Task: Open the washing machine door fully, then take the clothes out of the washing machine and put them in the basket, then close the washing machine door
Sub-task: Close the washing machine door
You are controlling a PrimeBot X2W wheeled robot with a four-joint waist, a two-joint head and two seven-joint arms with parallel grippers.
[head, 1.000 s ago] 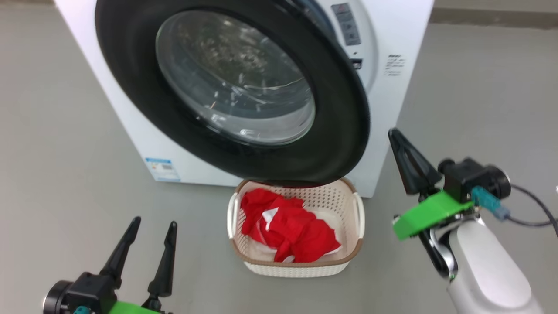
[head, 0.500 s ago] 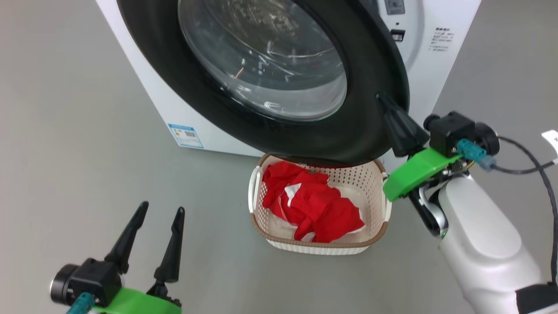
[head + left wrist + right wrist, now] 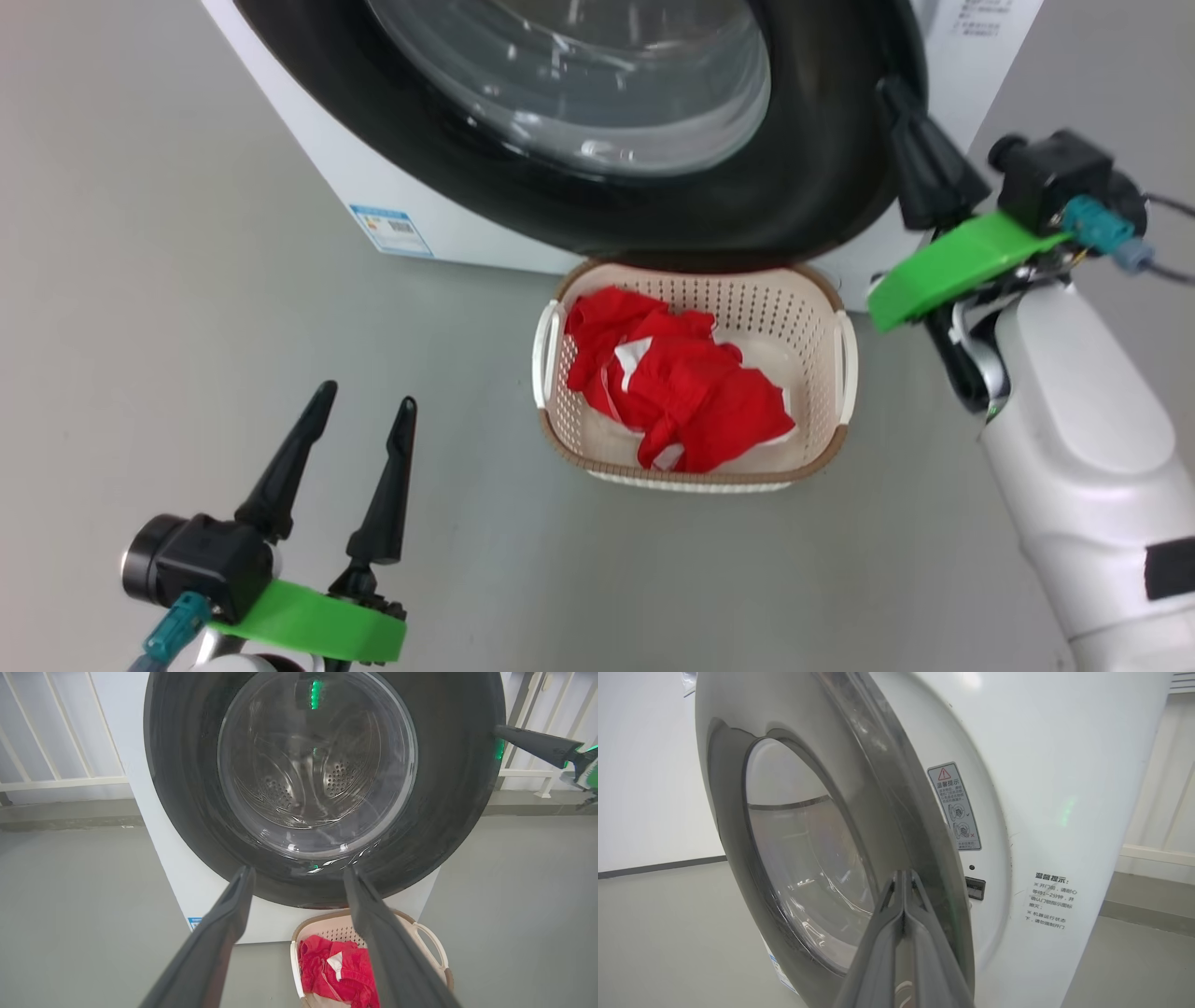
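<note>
Against the washing machine door (image 3: 653,224) rim, push squarely with right gripper (image 3: 889,91), jaws closed empty, until latched; hold left gripper (image 3: 366,396), jaws wide, clear of basket (image 3: 747,301)

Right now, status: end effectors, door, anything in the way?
Left end effector open, empty. Right end effector shut, tip at rim of door. Door ajar, clothes in basket. Basket under door's lower edge.

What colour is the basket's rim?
Brown, woven-look, on the cream-white perforated basket; the head view shows it best.
</note>
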